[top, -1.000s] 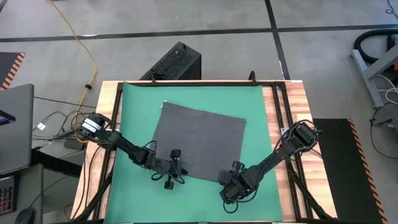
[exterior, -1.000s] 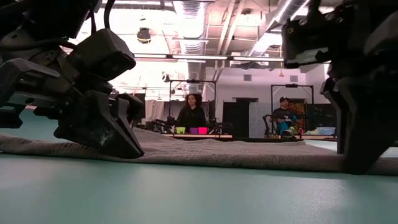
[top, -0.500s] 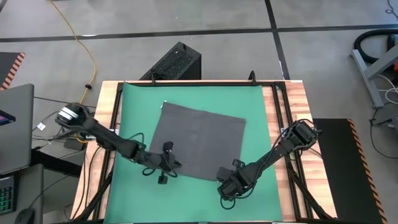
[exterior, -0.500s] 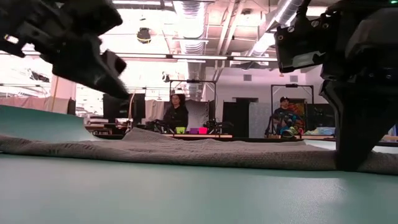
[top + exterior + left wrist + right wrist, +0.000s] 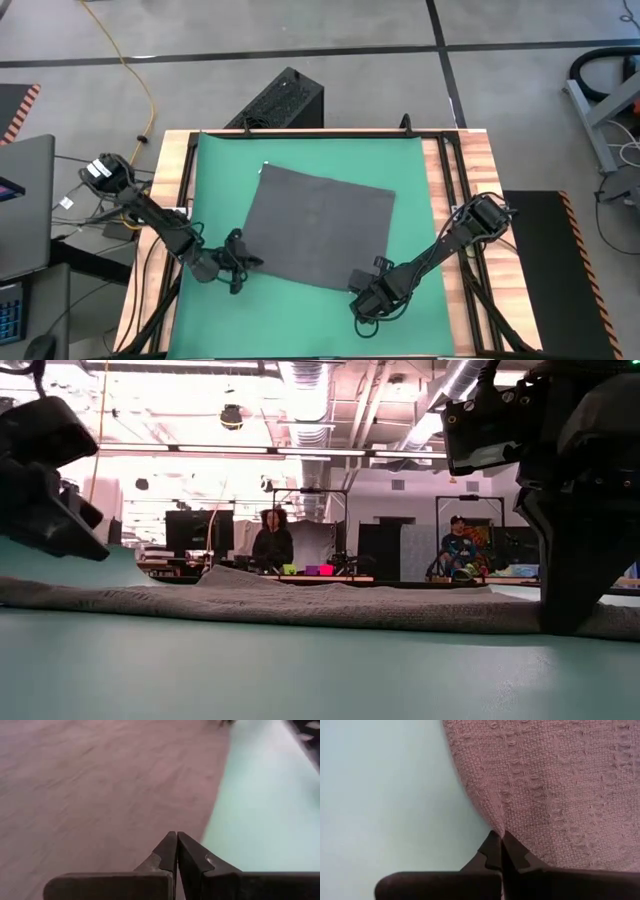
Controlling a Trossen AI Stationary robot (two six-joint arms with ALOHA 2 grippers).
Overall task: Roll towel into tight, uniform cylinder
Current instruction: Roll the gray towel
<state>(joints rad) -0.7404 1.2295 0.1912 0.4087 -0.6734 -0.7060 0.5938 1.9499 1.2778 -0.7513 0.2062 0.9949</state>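
Observation:
The dark grey towel (image 5: 318, 225) lies spread flat on the green mat (image 5: 215, 180), with its small white tag (image 5: 265, 165) at the far left corner. My left gripper (image 5: 238, 262) is shut and empty. It hovers above the towel's near left corner, and the low view (image 5: 50, 490) shows it raised clear of the cloth. My right gripper (image 5: 362, 292) is down at the towel's near right corner, shut on the cloth edge. My right gripper pinches the towel's near edge beside its near right corner (image 5: 496, 826) between its two shut fingers. The fingers come from above, slanting in from the near right. The cloth puckers at the fingertips, and the rest of the towel lies flat on the mat.
The green mat covers most of the wooden table (image 5: 480, 160), with bare mat left and near of the towel. A black box (image 5: 285, 100) and cables lie on the floor beyond the far edge. People sit far back in the room (image 5: 270, 545).
My left gripper has left the towel's near edge, moving toward the table's left edge and rising clear of the cloth. My right gripper has stayed at the near right corner. The towel has stayed flat.

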